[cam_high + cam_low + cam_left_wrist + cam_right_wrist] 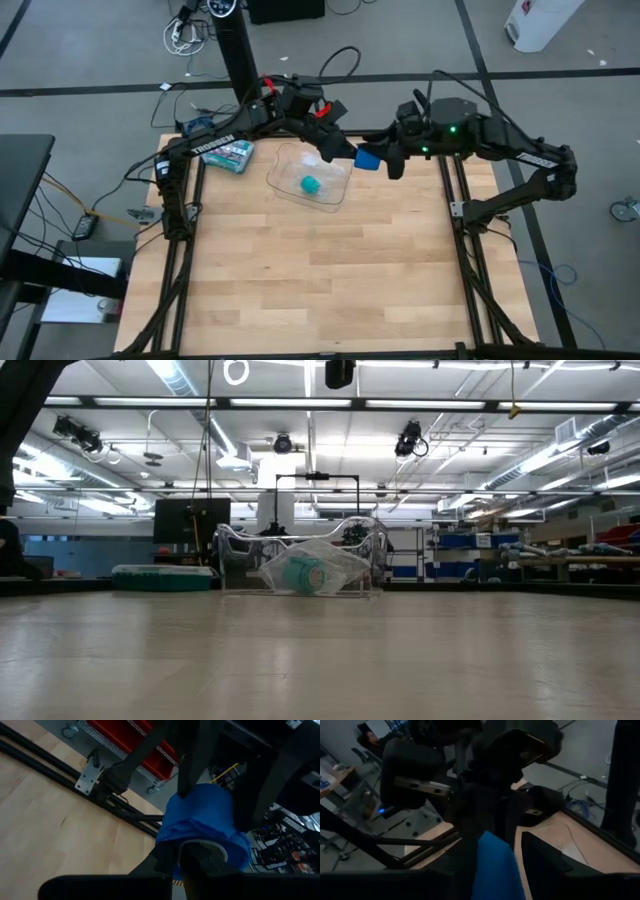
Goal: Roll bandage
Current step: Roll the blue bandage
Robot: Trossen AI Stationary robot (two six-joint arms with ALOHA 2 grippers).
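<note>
Above the table's far edge, soft blue bandage [368, 159] roll, apparently between both jaws.

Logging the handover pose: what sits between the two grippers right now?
In the high view, the bandage, a small blue roll, sits between the left gripper and the right gripper, held above the table's far edge beside the clear tray.

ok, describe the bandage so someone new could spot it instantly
Go to the table's far edge, where the two arms meet above it, just right of the clear tray. The bandage is the bright blue roll held up between both grippers; the tray's small roll is teal, resting in the tray.
</note>
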